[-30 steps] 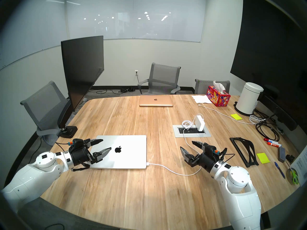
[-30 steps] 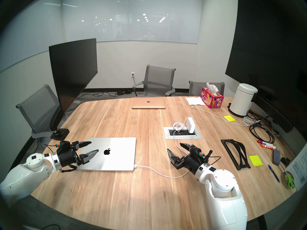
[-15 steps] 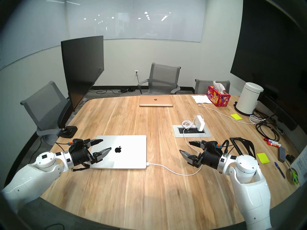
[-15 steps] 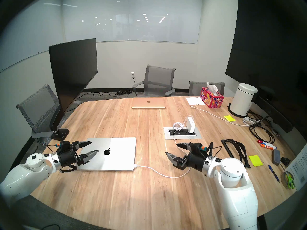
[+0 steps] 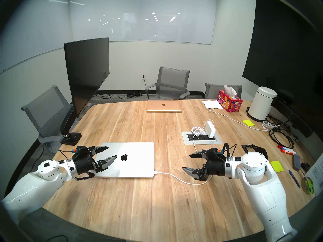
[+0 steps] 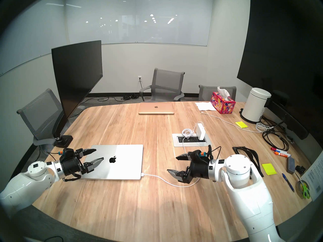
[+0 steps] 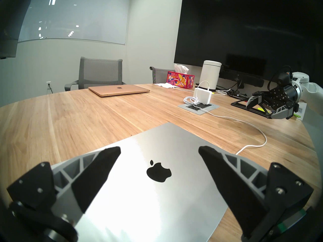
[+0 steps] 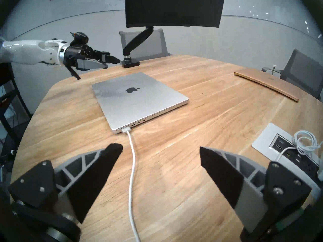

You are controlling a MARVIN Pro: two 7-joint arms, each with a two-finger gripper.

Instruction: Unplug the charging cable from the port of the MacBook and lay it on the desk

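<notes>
Closed silver MacBook (image 5: 128,159) lies flat on the wood-grain bench (image 5: 139,210), black Apple logo up. The white charging cable (image 5: 181,180) is plugged in: its connector (image 8: 127,130) sits in the port (image 8: 124,128) at the near end of the laptop's right side edge (two further slots and a round jack beside it, right wrist view). From there the cord curves across the bench, passes under the right gripper (image 5: 186,162), and runs to the silver-framed outlet panel (image 5: 201,138), where the white power brick (image 5: 210,130) stands upright w/ spare cord coiled beside it.

Right gripper: jaws wide apart, empty, hovering over the cord, pointing toward the MacBook, well apart from the connector. Left gripper (image 5: 111,152): jaws apart, empty, above the lid's left part, near the logo; not touching the lid. A closed rose-gold laptop (image 5: 164,105) lies at the far edge.
</notes>
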